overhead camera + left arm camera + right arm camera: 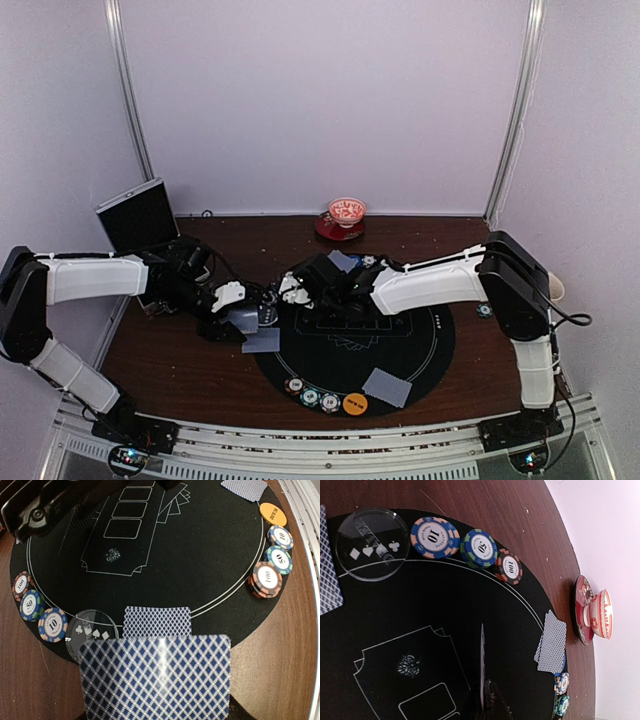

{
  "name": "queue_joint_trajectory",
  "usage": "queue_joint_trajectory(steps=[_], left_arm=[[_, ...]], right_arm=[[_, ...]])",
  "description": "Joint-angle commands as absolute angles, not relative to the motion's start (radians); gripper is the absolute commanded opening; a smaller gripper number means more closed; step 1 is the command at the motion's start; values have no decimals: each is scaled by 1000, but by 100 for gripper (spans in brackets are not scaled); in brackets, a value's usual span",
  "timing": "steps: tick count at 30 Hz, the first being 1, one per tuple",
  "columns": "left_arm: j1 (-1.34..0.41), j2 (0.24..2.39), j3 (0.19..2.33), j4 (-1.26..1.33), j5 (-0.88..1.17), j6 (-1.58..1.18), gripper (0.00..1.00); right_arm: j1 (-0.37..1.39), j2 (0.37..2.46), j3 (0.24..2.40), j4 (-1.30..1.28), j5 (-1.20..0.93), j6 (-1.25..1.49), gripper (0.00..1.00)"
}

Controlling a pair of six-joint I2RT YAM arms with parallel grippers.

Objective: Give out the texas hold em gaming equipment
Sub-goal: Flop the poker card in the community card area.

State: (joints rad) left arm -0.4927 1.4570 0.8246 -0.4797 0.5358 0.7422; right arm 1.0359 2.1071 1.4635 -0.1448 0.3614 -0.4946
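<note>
We are dealing cards: our left gripper [236, 308] is clamping the blue-backed deck [155, 680] at the left rim of the black mat [200, 560], while our right gripper [291, 291] is pinching one card [482, 665] edge-on above it, probably needing carrying to an unserved seat and laying flat.

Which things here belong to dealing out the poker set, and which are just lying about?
Job: blue diamond-backed playing cards; round stripe-edged poker chips; orange round marker disc; clear round suit-marked disc.
Lying about: red-and-white bowl; red saucer; round black mat.
</note>
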Motion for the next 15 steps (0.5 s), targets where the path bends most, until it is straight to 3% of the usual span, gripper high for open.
queue_joint_trajectory(steps=[1,8,15], left_arm=[[-494,1440,823,-459,556,745,58],[-494,1439,823,-460,558,745,58],[-493,1437,824,-461,559,745,58]], right_arm=[[1055,2110,1452,-129,316,-487,5],[1060,2121,1453,-149,305,-479,9],[1069,2114,1445,-158,297,-472,30]])
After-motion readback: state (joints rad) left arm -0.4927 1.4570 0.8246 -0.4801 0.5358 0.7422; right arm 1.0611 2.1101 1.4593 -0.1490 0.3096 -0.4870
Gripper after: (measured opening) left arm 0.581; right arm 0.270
